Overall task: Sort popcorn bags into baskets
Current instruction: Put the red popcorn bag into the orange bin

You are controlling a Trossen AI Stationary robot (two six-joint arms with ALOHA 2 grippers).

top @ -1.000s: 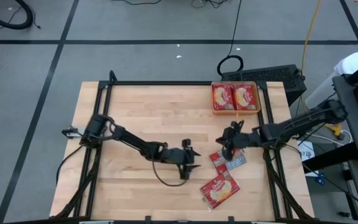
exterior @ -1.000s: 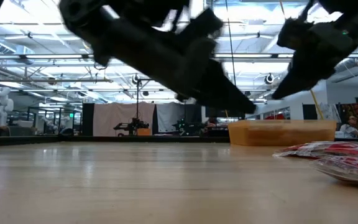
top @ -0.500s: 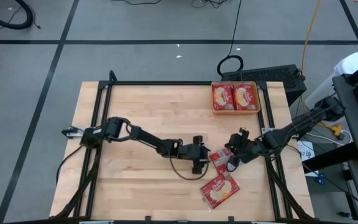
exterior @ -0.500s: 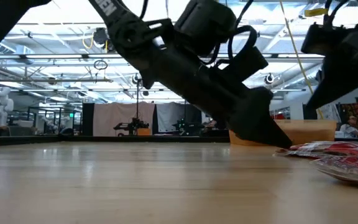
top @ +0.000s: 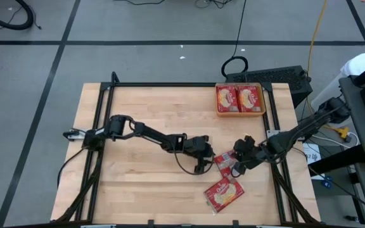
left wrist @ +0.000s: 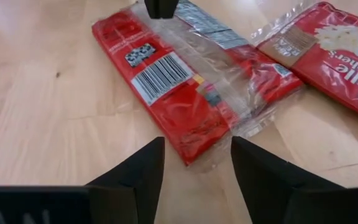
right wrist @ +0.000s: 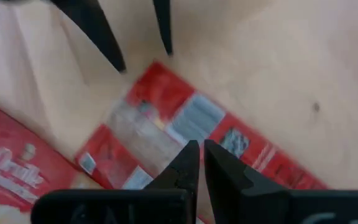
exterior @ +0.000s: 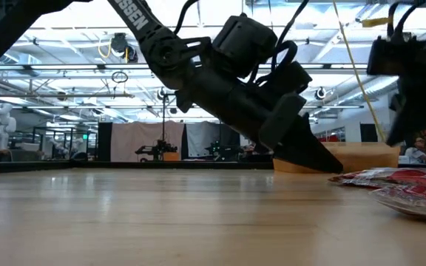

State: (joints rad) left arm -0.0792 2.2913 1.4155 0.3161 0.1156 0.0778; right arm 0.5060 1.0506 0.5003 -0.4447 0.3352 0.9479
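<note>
**Both arms close in on one popcorn bag near the table's right edge**

The left gripper [top: 209, 159], which a second ago hung over the middle of the table, has reached across to the right and now sits low at the near end of a popcorn bag [top: 225, 163] lying label side up on the wooden table [top: 144, 114]. Its fingers [left wrist: 138, 171] are spread open, with the bag's clear wrapper edge just ahead of the gap between them and nothing held. The right gripper [top: 239, 163], a second ago above the bag's far end, has drawn back slightly towards the table's right edge and hovers over the same bag; its wrist view shows the two fingers [right wrist: 184, 163] almost together, with only a thin gap and nothing between them. A second bag [top: 224, 193], picture side up, lies just beside the first, nearer the front edge of the table. The orange basket [top: 240, 113] stands at the far right corner with two bags [top: 240, 98] side by side inside it. The shift suggests the left arm is taking over this pick, though both grippers crowd one bag. The left arm stretches long and low from its base at the table's left side; the right arm is bent in from the right edge
</note>
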